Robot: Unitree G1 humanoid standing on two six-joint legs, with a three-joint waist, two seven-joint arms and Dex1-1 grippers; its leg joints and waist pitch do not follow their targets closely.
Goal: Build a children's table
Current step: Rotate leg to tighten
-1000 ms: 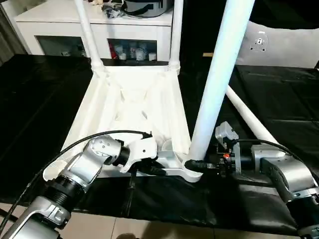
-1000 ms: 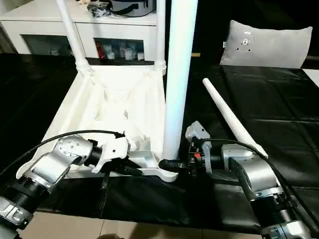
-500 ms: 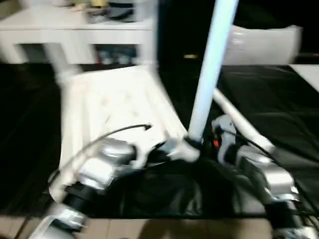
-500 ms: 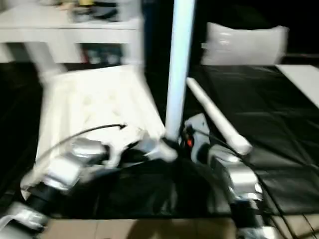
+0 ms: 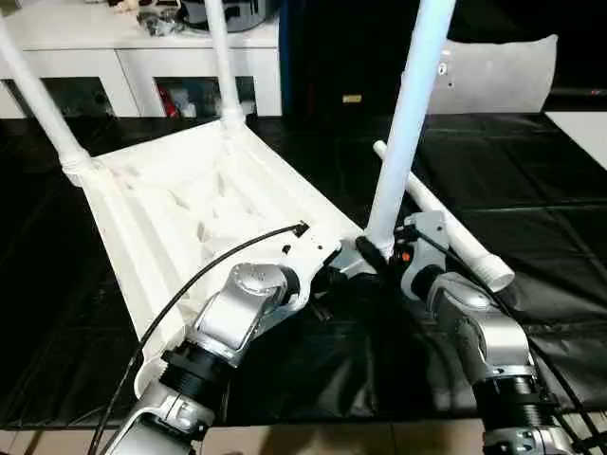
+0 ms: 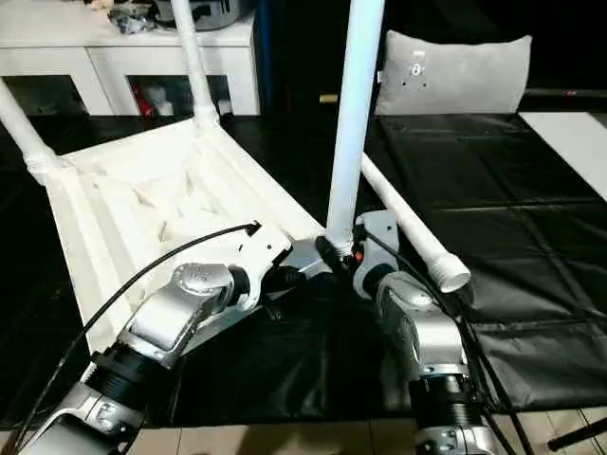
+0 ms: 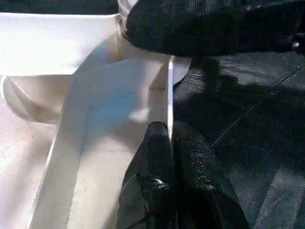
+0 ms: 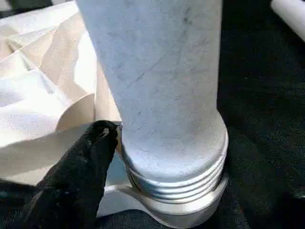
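Observation:
The white table top (image 5: 190, 209) lies upside down on the black covering, ribbed underside up. Two legs (image 5: 38, 95) (image 5: 220, 57) stand in its far corner sockets. A third leg (image 5: 408, 114) stands upright in the near corner socket, its threaded base (image 8: 176, 176) seated in the ring. My right gripper (image 5: 373, 254) is partly open at this leg's base, one finger (image 8: 86, 167) pressing its side. My left gripper (image 7: 169, 128) is shut on the top's thin rim (image 7: 167, 95) right next to that socket. The fourth leg (image 5: 446, 223) lies loose to the right.
A grey cushion (image 5: 498, 76) rests at the back right. A white cabinet with glass doors (image 5: 142, 57) stands behind the table top. Black covering (image 5: 550, 190) spreads over the whole work surface, and its front edge runs near my forearms.
The table top has swung round, its far corners now further left, while the near corner with the upright leg stays between my grippers. The camera has also shifted.

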